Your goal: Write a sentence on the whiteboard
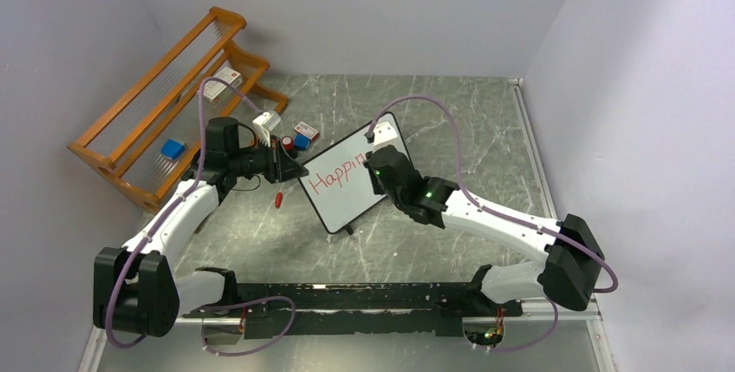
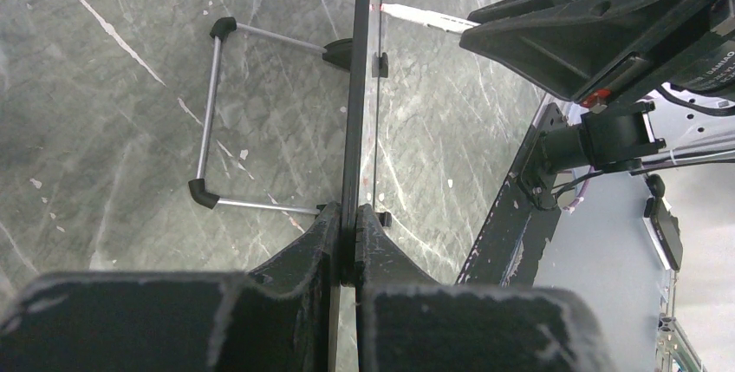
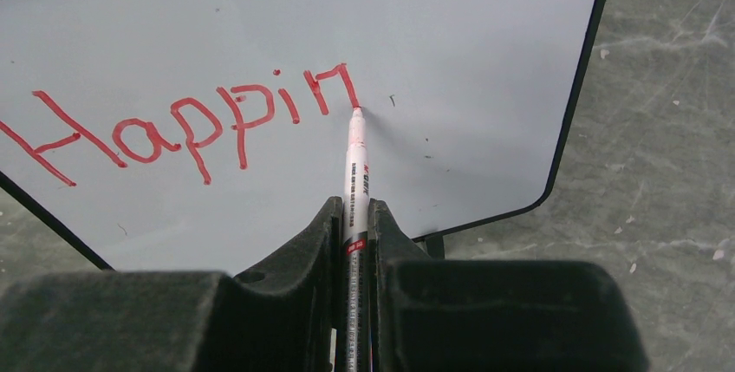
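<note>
**Pen tip at the end of "Happin", blank board lies to its right**

- The whiteboard [image 1: 351,207] is mid-bench [image 1: 451,120], between the two arms. Its long axis is skewed, running from the near-left side toward the far-right corner of the bench. The left wrist view shows a wire stand [image 2: 208,112] on its back side.
- The left tool [image 2: 347,225] is pinched narrow on the board's left short edge, frame between the pads. Looks like a steadying hold.
- The right tool [image 3: 354,212] is closed on a marker [image 3: 356,164]. The barrel runs straight out between the fingers, and the tip touches the board at the foot of the last "n".
- The sentence [image 3: 199,120] so far reads "Happin", in red, climbing slightly along the long axis.

Key relation: the unwritten surface lies to the right of the tip along the writing line, toward the board's right short edge, away from the left tool. My read is that the next strokes travel that way. The right arm is the one on the writing face, and the left only reaches the edge.

Risk as I see it: room on this line before the right frame is limited, so later words likely need a second line below.
</note>
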